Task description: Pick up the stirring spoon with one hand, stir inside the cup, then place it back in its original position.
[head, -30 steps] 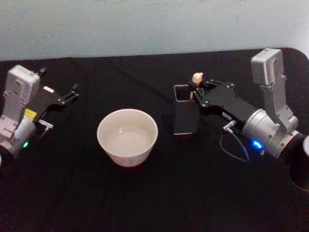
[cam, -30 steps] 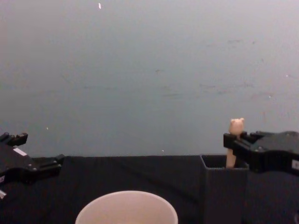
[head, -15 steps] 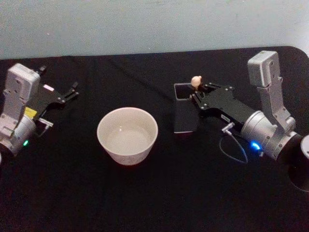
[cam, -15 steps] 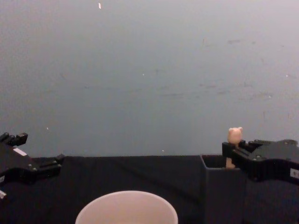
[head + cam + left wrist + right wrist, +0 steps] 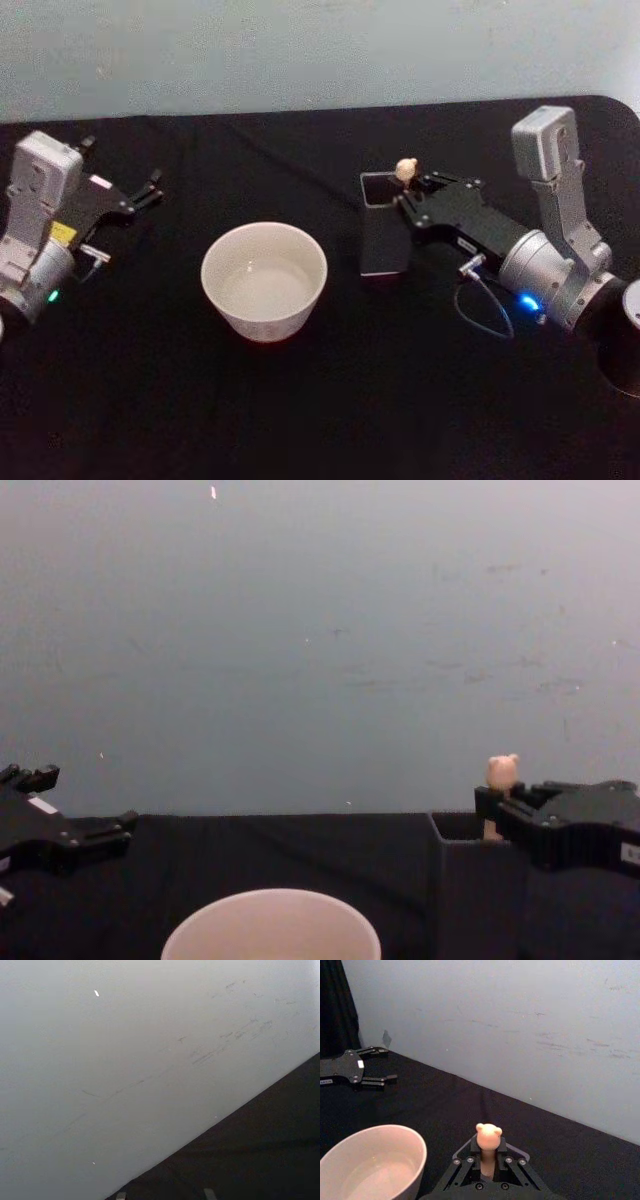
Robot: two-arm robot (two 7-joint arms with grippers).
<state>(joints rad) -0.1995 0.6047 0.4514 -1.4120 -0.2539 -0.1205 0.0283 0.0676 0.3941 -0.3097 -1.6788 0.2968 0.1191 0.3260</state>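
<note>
The stirring spoon (image 5: 406,169) stands upright in a dark square holder (image 5: 384,245), with its bear-head knob (image 5: 501,772) showing just above the rim. My right gripper (image 5: 410,190) is shut on the thin handle right under the knob (image 5: 488,1135). The spoon's bowl is hidden inside the holder. To the holder's left the wide pale cup (image 5: 264,282) sits on the black table, apart from the holder, and holds what looks like clear liquid (image 5: 370,1170). My left gripper (image 5: 150,188) rests open at the table's far left, away from both.
A black cloth covers the table (image 5: 320,420), which ends at a pale wall (image 5: 320,630) behind. A thin cable loop (image 5: 485,305) hangs from the right wrist. A dark round object (image 5: 622,350) sits at the right edge.
My right gripper has come down with the spoon, so the bear knob sits lower and closer to the holder's rim. The left arm and the cup have not moved.
</note>
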